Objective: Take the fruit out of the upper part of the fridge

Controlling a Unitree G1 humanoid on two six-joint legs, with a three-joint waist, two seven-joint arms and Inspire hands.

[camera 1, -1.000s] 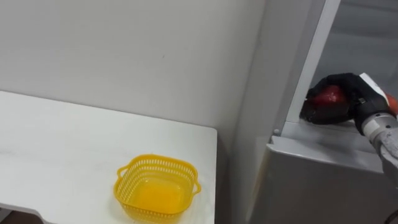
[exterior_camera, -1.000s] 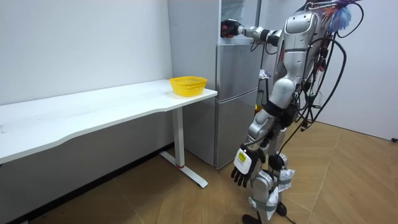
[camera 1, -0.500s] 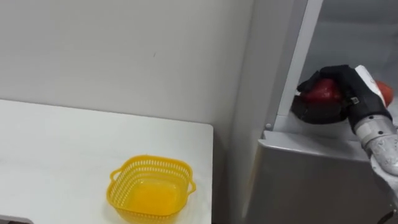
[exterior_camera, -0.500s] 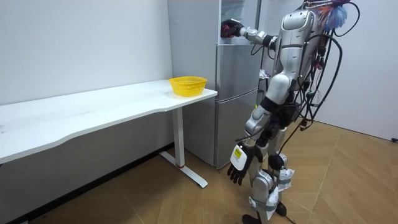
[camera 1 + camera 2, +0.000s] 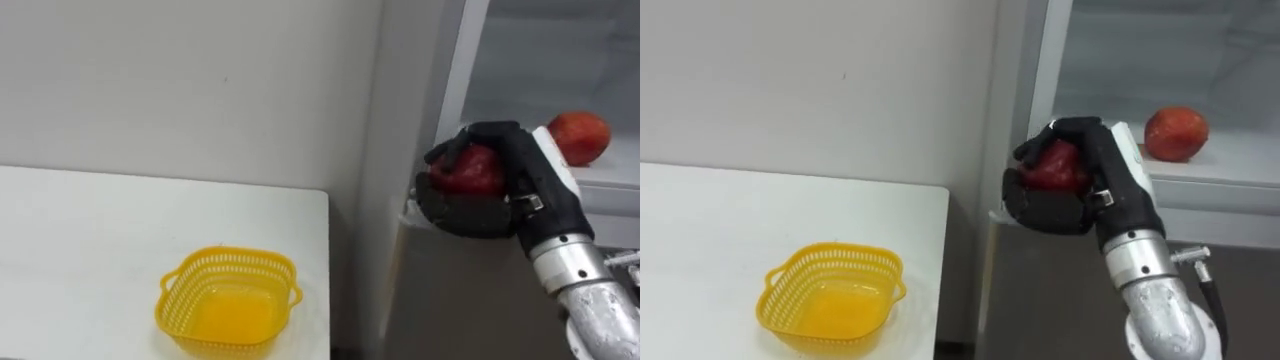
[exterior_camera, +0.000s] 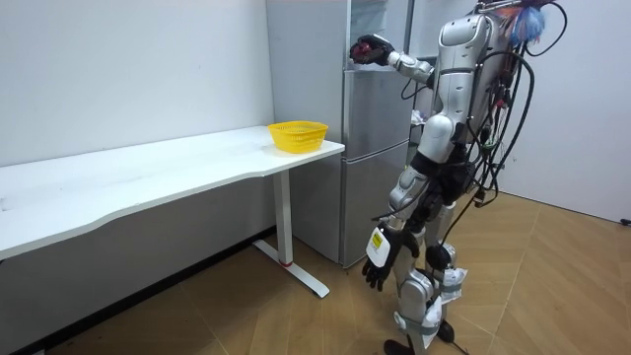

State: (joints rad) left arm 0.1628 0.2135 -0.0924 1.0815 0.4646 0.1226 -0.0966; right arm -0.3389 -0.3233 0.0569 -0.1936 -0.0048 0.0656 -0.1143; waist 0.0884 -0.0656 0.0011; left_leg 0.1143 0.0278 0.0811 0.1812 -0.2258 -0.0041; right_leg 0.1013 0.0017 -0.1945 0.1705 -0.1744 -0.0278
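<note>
My right hand is shut on a dark red fruit, held just outside the open upper fridge compartment, at its left front edge. In the right eye view the same hand wraps the fruit from behind and below. A second red fruit lies on the fridge shelf behind the hand. In the room view I stand before the grey fridge with my right hand raised at its upper part. My left hand hangs at my side, its fingers relaxed.
A yellow slotted basket stands with nothing in it near the right end of the white table, left of the fridge. A narrow gap separates the table's edge from the fridge side. A plain white wall rises behind the table.
My right hand has drawn the red fruit out of the fridge, leftward and toward me. The second fruit on the shelf is now uncovered. The eye views have shifted.
</note>
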